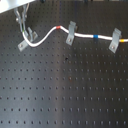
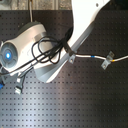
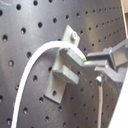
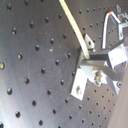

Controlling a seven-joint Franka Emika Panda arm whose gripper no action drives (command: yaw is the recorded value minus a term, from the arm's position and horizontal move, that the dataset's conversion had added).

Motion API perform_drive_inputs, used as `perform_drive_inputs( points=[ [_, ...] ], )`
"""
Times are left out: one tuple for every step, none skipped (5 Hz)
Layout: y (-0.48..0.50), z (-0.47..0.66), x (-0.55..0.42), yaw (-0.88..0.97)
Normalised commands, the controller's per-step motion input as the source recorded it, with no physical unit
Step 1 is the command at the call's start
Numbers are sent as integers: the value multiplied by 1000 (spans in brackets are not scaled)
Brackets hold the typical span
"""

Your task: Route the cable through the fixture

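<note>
A white cable (image 1: 46, 35) with a red and a blue mark lies on the black perforated board. It runs through the middle clip (image 1: 71, 32) and the right clip (image 1: 115, 41). Its left end reaches a third grey clip (image 1: 22, 45) at the first exterior view's left. My gripper (image 1: 30, 36) hangs over that end. In the first wrist view the cable (image 3: 30, 65) curves up into the clip (image 3: 62, 72), and my gripper (image 3: 95, 64) is shut on the cable's end beside the clip. The second wrist view shows the same cable (image 4: 75, 25) and clip (image 4: 82, 80).
The arm's white body (image 2: 35, 45) with black hoses fills the second exterior view's left and hides the gripper there. Two clips (image 2: 73, 57) (image 2: 105, 63) and the cable (image 2: 90, 56) show at the second exterior view's right. The board (image 1: 65, 90) is bare black metal with holes.
</note>
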Motion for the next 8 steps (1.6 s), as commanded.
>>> perform_drive_inputs(
  points=[
    [-252, -219, 140, -111],
    [-169, -220, 77, -137],
    [-180, -159, 66, -63],
    [-317, -59, -394, -363],
    [-313, -80, -505, -311],
    [-4, 9, -425, 0],
    [127, 88, -293, 174],
    [202, 207, -181, 246]
  ],
)
